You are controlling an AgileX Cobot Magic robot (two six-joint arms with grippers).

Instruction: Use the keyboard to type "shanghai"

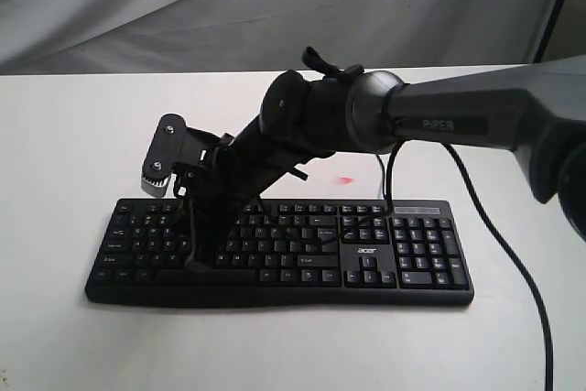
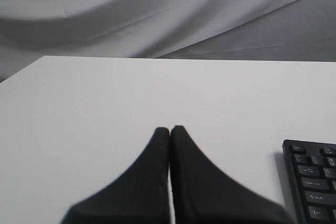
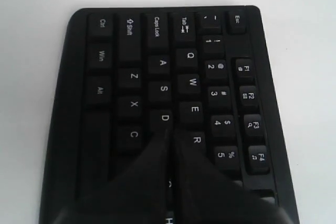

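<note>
The black keyboard [image 1: 302, 246] lies on the white table, with its number pad and small "acer" logo toward the right. My right gripper [image 1: 197, 263] reaches across from the right and points down onto the left letter keys. In the right wrist view my right gripper [image 3: 170, 132] is shut and holds nothing. Its tips sit just past the D key [image 3: 165, 118], beside R, and whether they touch a key is unclear. My left gripper [image 2: 169, 128] is shut and empty over bare table. The keyboard's [image 2: 312, 182] left end shows beside it. The left gripper is out of the exterior view.
A thin black cable [image 1: 499, 244] hangs from the right arm and crosses the table to the right of the keyboard. The arm's own body [image 1: 366, 116] stands over the keyboard's middle. A small red spot [image 1: 344, 180] marks the table behind it. Grey cloth [image 1: 137, 6] forms the backdrop.
</note>
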